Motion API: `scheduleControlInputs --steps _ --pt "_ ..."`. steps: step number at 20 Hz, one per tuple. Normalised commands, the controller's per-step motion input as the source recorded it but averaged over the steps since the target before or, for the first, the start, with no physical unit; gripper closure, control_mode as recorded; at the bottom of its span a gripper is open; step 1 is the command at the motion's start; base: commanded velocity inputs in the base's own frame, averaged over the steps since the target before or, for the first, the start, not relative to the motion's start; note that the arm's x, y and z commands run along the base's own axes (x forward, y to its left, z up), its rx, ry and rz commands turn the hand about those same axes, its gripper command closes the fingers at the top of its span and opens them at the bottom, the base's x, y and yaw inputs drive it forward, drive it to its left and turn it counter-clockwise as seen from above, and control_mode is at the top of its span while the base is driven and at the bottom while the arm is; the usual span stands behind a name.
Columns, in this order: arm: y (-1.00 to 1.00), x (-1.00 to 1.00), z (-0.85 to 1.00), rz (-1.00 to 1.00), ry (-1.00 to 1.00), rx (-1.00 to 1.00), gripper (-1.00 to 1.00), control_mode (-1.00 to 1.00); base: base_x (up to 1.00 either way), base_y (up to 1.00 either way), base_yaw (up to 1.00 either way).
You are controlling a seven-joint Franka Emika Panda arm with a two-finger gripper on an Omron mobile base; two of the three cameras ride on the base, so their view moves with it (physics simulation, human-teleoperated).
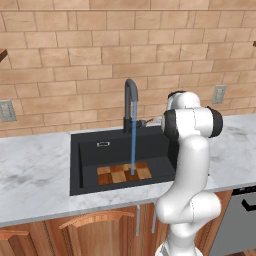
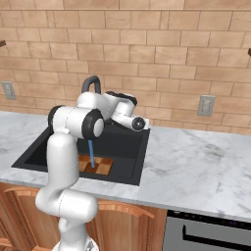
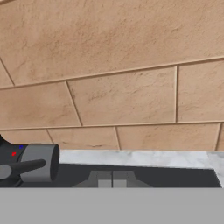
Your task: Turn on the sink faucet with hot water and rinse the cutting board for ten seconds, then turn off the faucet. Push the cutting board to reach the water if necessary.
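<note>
The matte black sink [image 1: 87,150] is set in marble, and the wooden checkerboard cutting board [image 1: 123,173] lies flat on its floor, towards the front. A thin light-blue stream of water [image 1: 133,140] falls from the dark gooseneck faucet [image 1: 131,102] onto the right part of the board. In the hand view my gripper [image 3: 112,178] is shut with nothing in it. It sits just right of the faucet's side lever [image 3: 26,166] and does not touch it. From the right base view the water [image 2: 91,147] lands on the cutting board [image 2: 100,165], partly hidden behind my arm.
A brick wall [image 3: 122,87] stands close behind the faucet, with outlets [image 1: 218,94] to the right and left [image 1: 6,110]. The marble counter [image 2: 196,162] runs wide on both sides of the sink. Wooden cabinet doors [image 1: 95,230] sit below it.
</note>
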Motion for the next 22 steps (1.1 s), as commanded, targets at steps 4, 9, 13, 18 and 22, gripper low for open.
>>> scheduleControlInputs --steps 4,9,13,18,22 --pt "0.0 0.0 0.0 0.0 0.0 0.0 1.0 -1.0 0.0 0.0 0.0" --pt "0.0 0.0 0.0 0.0 0.0 0.0 1.0 -1.0 0.0 0.0 0.0" --pt "0.0 0.0 0.0 0.0 0.0 0.0 1.0 -1.0 0.0 0.0 0.0" --pt "0.0 0.0 0.0 0.0 0.0 0.0 1.0 -1.0 0.0 0.0 0.0" --pt "0.0 0.0 0.0 0.0 0.0 0.0 1.0 -1.0 0.0 0.0 0.0"
